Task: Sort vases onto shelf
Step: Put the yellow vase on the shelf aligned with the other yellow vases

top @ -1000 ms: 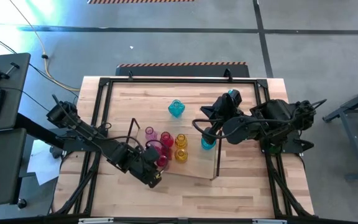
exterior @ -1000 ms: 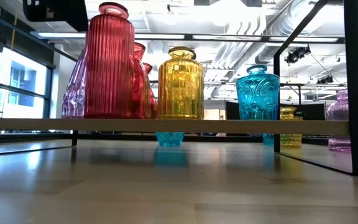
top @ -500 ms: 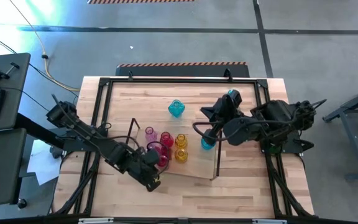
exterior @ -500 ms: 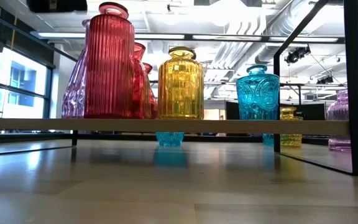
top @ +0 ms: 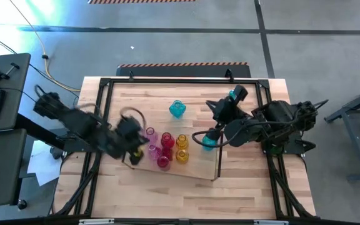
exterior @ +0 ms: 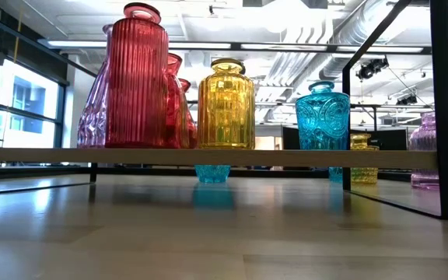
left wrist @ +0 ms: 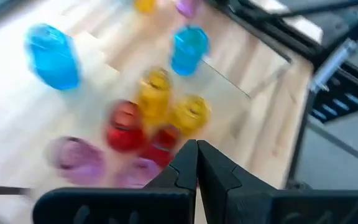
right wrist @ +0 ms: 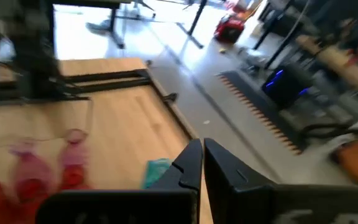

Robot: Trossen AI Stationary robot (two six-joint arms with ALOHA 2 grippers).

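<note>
From above I see the wooden table [top: 167, 194] on grey floor; the vases [top: 165, 149] cluster on the shelf [top: 192, 172], left gripper [top: 135, 155] blurred beside them. Low view: shelf board carries red, yellow and cyan vases before a bright hall. Wrist views: both grippers' jaws pressed together, empty; left gripper overlooks the vases, all smeared.

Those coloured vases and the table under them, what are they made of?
The red vase, yellow vase and cyan vase look like glossy tinted glass: ceiling lights show through them, and their ribbed or patterned walls glint. The table looks like pale, smooth-finished wood, with visible grain and plank lines.
</note>
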